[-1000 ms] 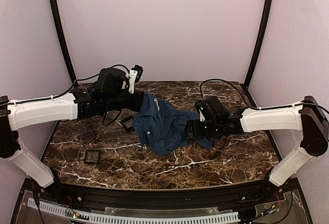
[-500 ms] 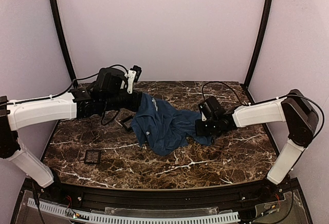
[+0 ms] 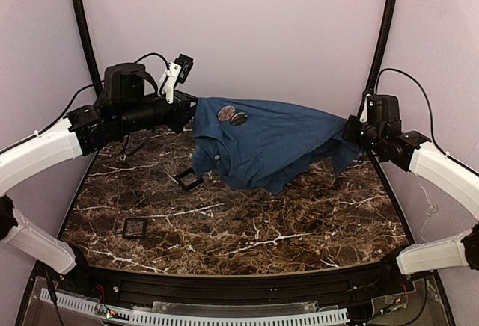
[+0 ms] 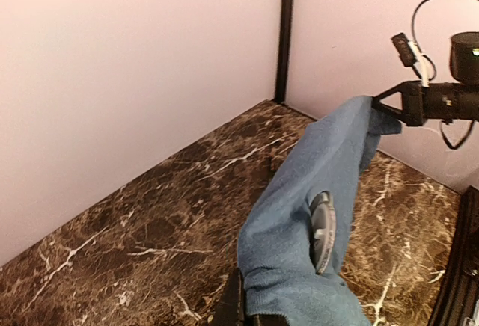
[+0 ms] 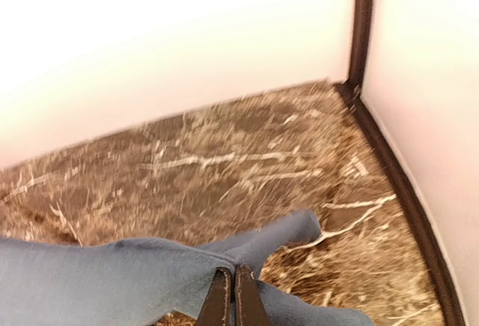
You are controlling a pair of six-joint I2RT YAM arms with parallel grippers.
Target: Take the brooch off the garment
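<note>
Garment (image 3: 277, 139) drapes over left hand (image 3: 191, 109); brooch (image 4: 323, 225) seen edge-on.

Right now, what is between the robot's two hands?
The blue cloth, stretched from the left gripper to the right gripper, both shut on it. The brooch sits near its left end. The top view shows it.

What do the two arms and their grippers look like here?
Left arm and right arm: white shell links between black joint housings, thin black cables looping off the wrists. Left gripper and right gripper are black with slim dark fingers. A white bracket sits on the left wrist.
</note>
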